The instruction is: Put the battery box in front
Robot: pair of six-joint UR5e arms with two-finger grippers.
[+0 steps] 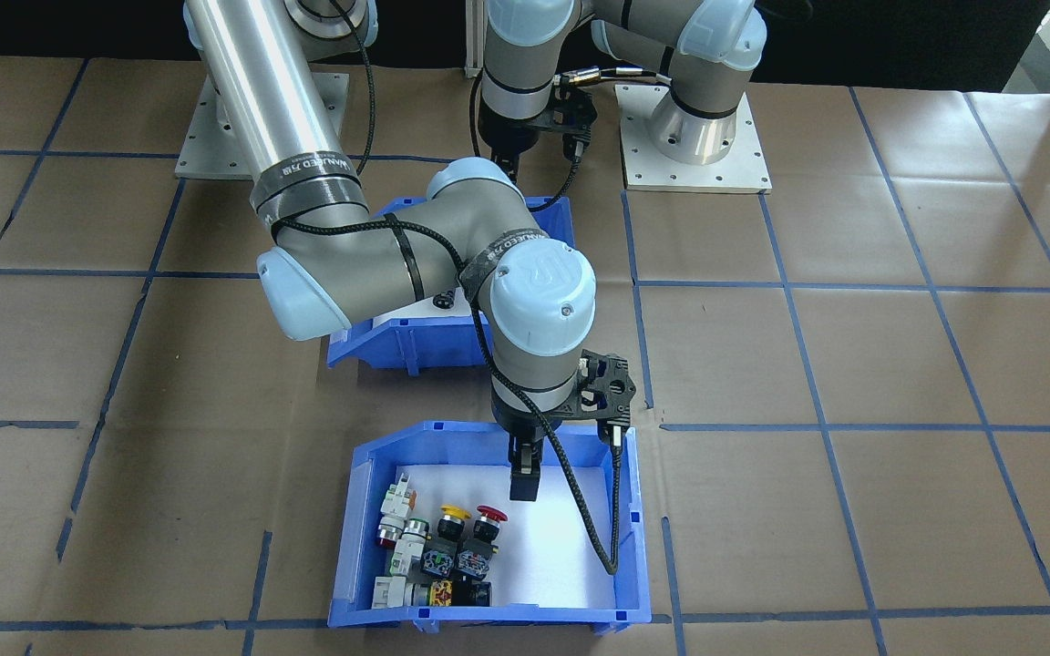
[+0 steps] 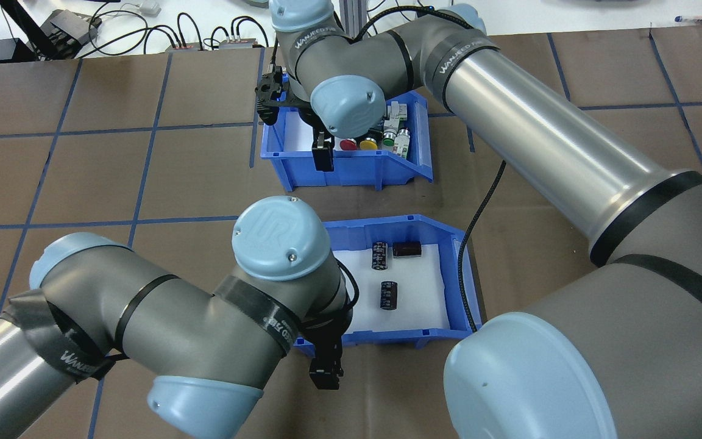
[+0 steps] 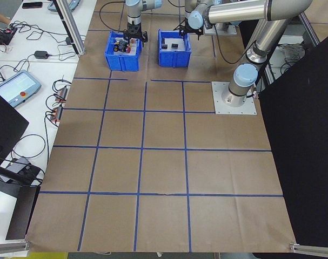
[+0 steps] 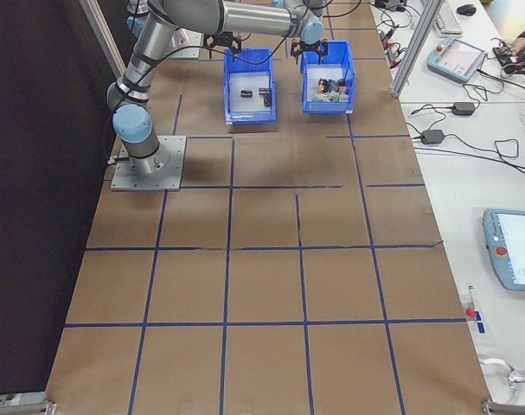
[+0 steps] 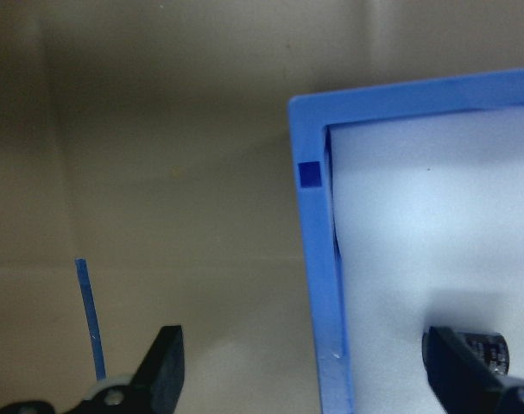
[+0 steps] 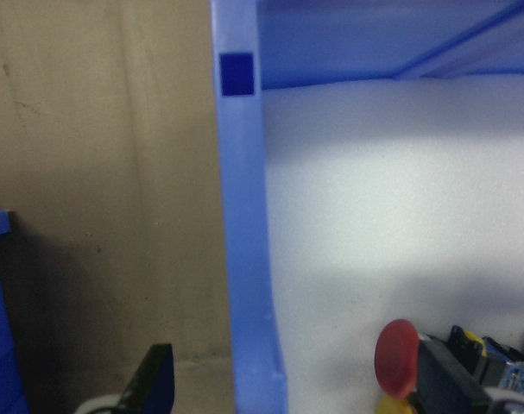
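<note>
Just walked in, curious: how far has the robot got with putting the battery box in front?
Nothing looks done: the battery box sits nearer the robot, behind the switch bin. In hand: the left gripper is open astride the battery box's wall, the right gripper open astride the switch bin's. Left: closing, lifting, and probably swapping the bins.

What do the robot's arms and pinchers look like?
Both arms are shiny silver tubes with grey joints and pale blue round caps. Black bands with white lettering wrap them, and black braided cables run along. The left gripper and right gripper are black, each with two fingers.
</note>
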